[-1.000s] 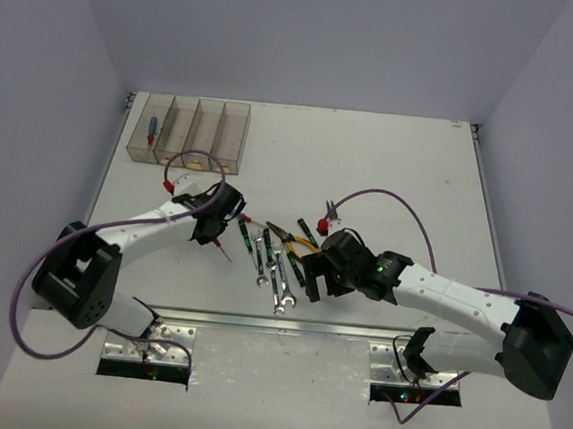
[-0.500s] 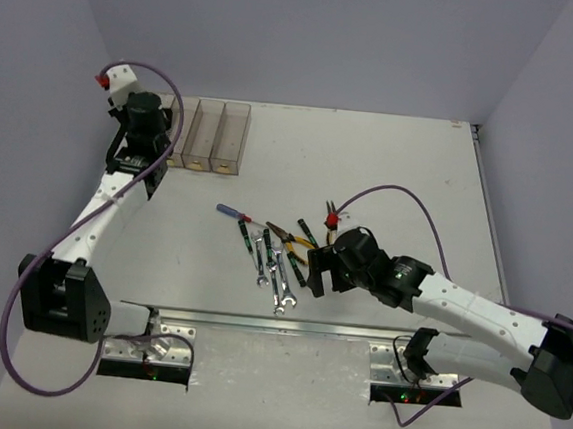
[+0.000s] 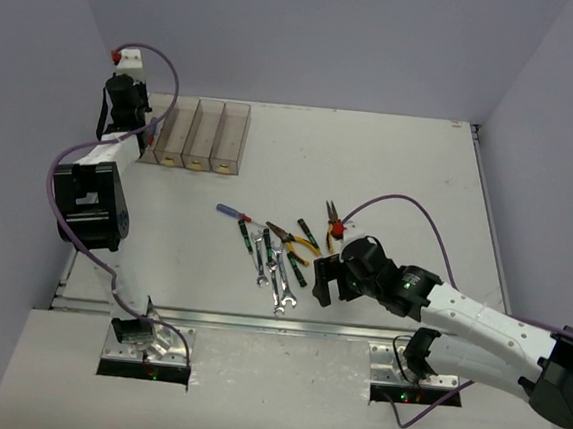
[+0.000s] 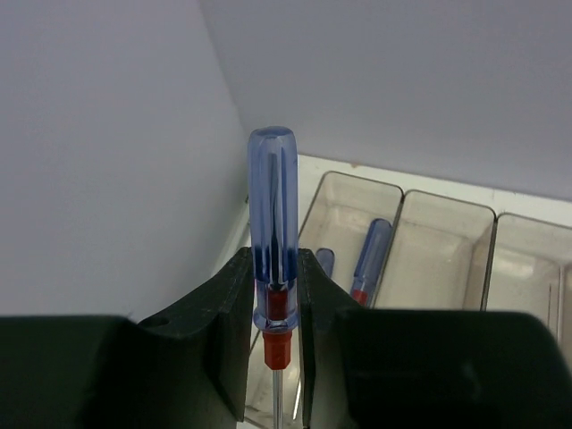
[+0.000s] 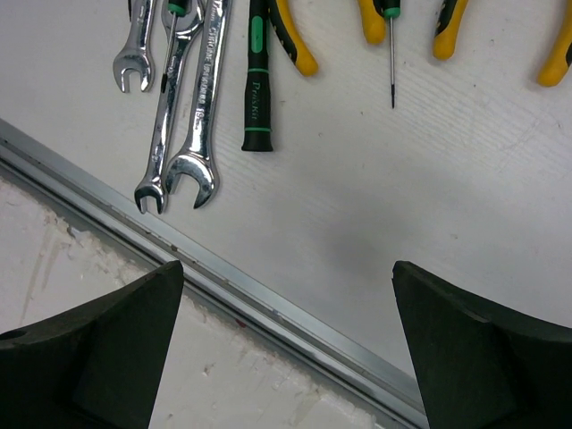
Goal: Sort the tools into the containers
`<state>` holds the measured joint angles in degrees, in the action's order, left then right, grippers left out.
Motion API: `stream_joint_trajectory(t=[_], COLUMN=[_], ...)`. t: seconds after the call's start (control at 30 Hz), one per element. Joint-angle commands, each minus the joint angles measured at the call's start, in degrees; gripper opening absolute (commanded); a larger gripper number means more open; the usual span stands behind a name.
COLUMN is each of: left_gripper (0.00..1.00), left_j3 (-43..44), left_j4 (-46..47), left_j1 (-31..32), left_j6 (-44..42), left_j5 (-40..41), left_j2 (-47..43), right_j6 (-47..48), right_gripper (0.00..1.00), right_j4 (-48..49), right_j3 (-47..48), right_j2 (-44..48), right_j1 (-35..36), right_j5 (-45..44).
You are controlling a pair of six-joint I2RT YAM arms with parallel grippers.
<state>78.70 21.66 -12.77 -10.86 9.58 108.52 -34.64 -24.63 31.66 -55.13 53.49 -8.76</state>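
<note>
My left gripper (image 4: 273,295) is shut on a blue-handled screwdriver (image 4: 273,206), held upright with its handle up, above the leftmost of the smoky containers (image 4: 447,259). That bin holds two blue screwdrivers (image 4: 371,259). In the top view the left gripper (image 3: 127,110) is at the left end of the container row (image 3: 208,132). The remaining tools lie mid-table: a blue screwdriver (image 3: 231,212), wrenches (image 3: 273,274), pliers (image 3: 299,241). My right gripper (image 3: 323,281) is open and empty, just right of them. Its wrist view shows the wrenches (image 5: 201,98) and a black/green screwdriver (image 5: 257,80).
A metal rail (image 5: 268,304) runs along the table's near edge under the right gripper (image 5: 286,357). Yellow plier handles (image 5: 295,40) and a thin screwdriver (image 5: 391,54) lie at the top of that view. The side wall (image 4: 107,161) stands close to the left gripper.
My left arm swung from the tool pile up to the far-left bins with a blue screwdriver. My right gripper rose slightly.
</note>
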Motion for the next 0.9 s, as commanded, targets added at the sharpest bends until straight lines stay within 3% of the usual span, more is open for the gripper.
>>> stream_joint_trajectory(t=[0.0,0.13,0.33,0.43,0.57,0.63,0.7,0.87], left_gripper=[0.0,0.0,0.14,0.37,0.95,1.0,1.0,1.0], left_j3=[6.36,7.67,7.95,7.61,7.35,8.03,11.95,23.4], left_j4=[5.26,5.41,5.86,6.73,7.09,6.46,-0.39,-32.83], left_j1=[-0.48,-0.83,-1.55,-1.87,-1.91,-1.91,-1.69,-1.56], left_j6=[-2.04,-2.24,-3.47,-2.94,1.01,6.16,13.11,40.7], left_j5=[-8.43,-8.4,-9.3,-11.52,-12.18,-10.93,-9.22,2.54], left_j2=[3.96,8.86,14.96,15.63,12.03,9.22,6.01,0.28], right_j6=[0.54,0.84,2.03,2.43,2.94,3.44,4.0,4.84], right_gripper=[0.99,0.99,0.99,0.99,0.99,0.99,0.99,0.99], right_j4=[3.34,5.82,4.59,4.5,3.83,3.66,3.78,3.81], right_j3=[0.35,-0.4,2.69,3.72,6.36,7.4,8.54,10.58], right_j2=[-2.01,-2.82,-6.64,-8.37,-11.64,-13.37,-14.01,-15.6], right_j1=[0.36,0.29,0.29,0.29,0.29,0.29,0.29,0.3], right_j5=[2.25,3.55,3.4,2.92,3.89,4.47,4.63,4.29])
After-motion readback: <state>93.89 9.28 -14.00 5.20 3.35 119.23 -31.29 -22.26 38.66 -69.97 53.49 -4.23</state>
